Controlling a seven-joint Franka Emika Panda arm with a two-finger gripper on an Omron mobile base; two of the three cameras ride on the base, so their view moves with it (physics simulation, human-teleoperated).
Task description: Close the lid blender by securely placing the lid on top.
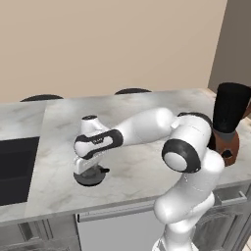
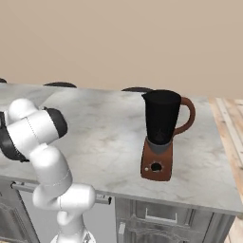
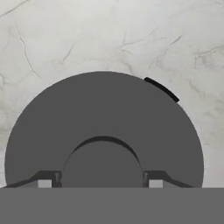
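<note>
Counter: you are looking at a grey-veined marble countertop point(image 1: 142, 105) running across both base views.
Sink: a dark basin point(image 1: 14, 169) is sitting at its left end.
Stools: black seats point(image 1: 132, 90) are peeking up behind the far edge.
Wall: a beige wall point(image 2: 118, 42) is standing behind.
Cabinets: grey fronts point(image 2: 156, 213) are showing below.

Matt lid point(image 3: 100, 113), veined marble counter point(image 3: 131, 39)

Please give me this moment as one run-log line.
phase: grasp | gripper: shut on lid knob | lid: flat on counter | blender: open, upright, apart
</note>
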